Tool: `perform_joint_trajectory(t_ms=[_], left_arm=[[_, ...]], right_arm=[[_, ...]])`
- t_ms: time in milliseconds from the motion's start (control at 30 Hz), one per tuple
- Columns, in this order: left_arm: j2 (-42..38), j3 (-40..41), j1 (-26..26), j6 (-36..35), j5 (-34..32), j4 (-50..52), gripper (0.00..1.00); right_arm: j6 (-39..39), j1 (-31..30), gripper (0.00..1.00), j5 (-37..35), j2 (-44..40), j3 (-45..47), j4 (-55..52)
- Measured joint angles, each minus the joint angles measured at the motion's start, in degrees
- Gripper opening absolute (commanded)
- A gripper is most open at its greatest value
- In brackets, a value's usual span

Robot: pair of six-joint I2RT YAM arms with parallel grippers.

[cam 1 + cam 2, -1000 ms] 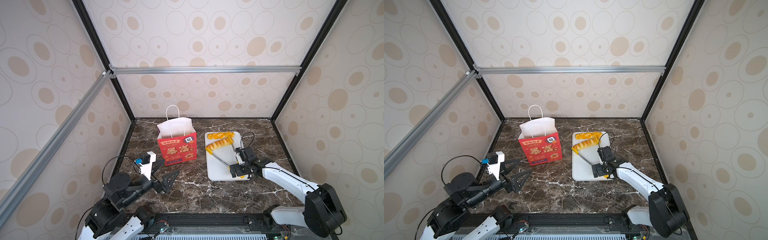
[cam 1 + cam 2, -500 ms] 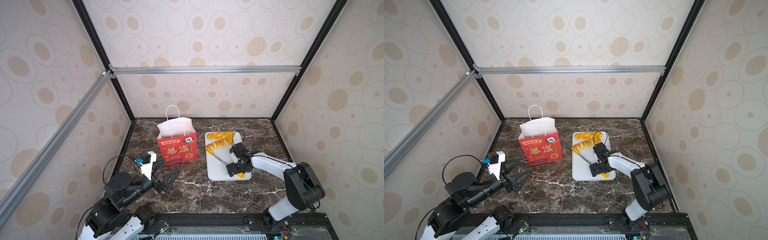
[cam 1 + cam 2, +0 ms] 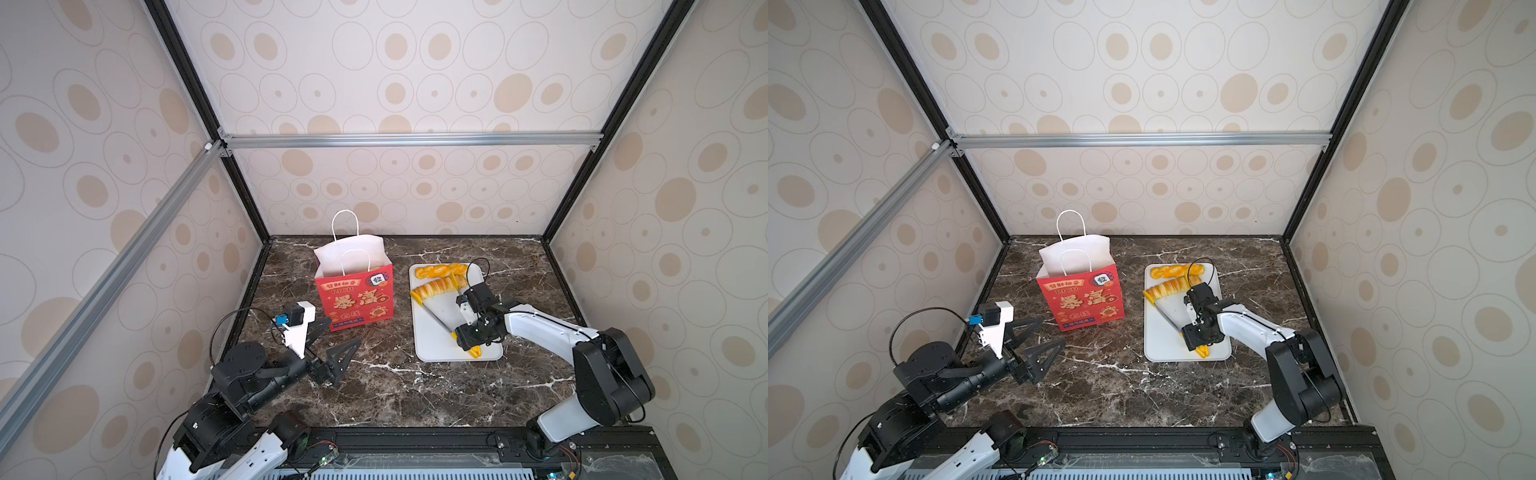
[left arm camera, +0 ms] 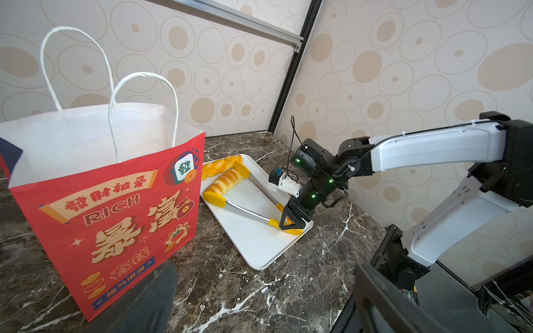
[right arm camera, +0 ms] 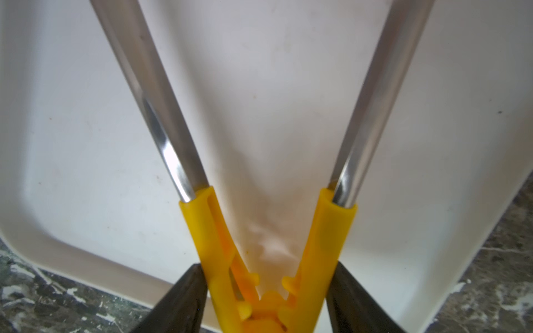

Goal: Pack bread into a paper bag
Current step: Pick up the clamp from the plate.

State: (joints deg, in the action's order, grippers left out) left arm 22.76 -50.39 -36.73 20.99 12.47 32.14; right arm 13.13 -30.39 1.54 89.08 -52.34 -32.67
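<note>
**My right end effector (image 4: pixel 291 223) on the tongs (image 4: pixel 248 212), two sticks ahead**

Nearest me, my left end effector (image 3: pixel 338 336) hangs over the bench (image 3: pixel 395 386), short of the bag, fingers spread wide with nothing between them. Further in, at the near edge of the white tray (image 3: pixel 432 349), my right one has a finger pressed on each outer side of the tongs' yellow hinge end. It is clamped there, as far as the wrist view shows. The tongs' two arms are splayed open on the tray.

To do this well, I judge I should squeeze gently, lift the tongs level, and not let the hinge slip out backward. The nearer twisted stick (image 3: pixel 436 286) lies across the tongs' mouth, one end by each yellow tip. Pinching it end to end may buckle it, so taking it across the middle looks safer.

Behind it, at the tray's far edge, lies the second stick (image 3: pixel 442 270). To the tray's left, near but not touching, the red paper bag (image 3: pixel 357 299) stands upright with its mouth open.

I count two bread sticks, one pair of tongs, one tray and one bag. No other bread shows, and the bag's bottom is hidden.
</note>
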Motion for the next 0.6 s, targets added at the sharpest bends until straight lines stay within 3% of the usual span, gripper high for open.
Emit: perform_joint_trajectory(t_ms=[167, 333, 600], left_arm=[[0.00, 0.00, 0.00, 0.00, -0.04, 0.00, 0.99], [0.02, 0.00, 0.00, 0.00, -0.07, 0.00, 0.99], [0.11, 0.00, 0.00, -0.02, -0.07, 0.00, 0.99]], right_arm=[[-0.15, -1.46, 0.74, -0.52, 2.89, -0.42, -0.13], [0.09, -2.60, 0.51, -2.32, 4.66, -0.85, -0.55], [-0.09, -3.91, 0.46, -3.89, 2.60, -1.09, -1.60]])
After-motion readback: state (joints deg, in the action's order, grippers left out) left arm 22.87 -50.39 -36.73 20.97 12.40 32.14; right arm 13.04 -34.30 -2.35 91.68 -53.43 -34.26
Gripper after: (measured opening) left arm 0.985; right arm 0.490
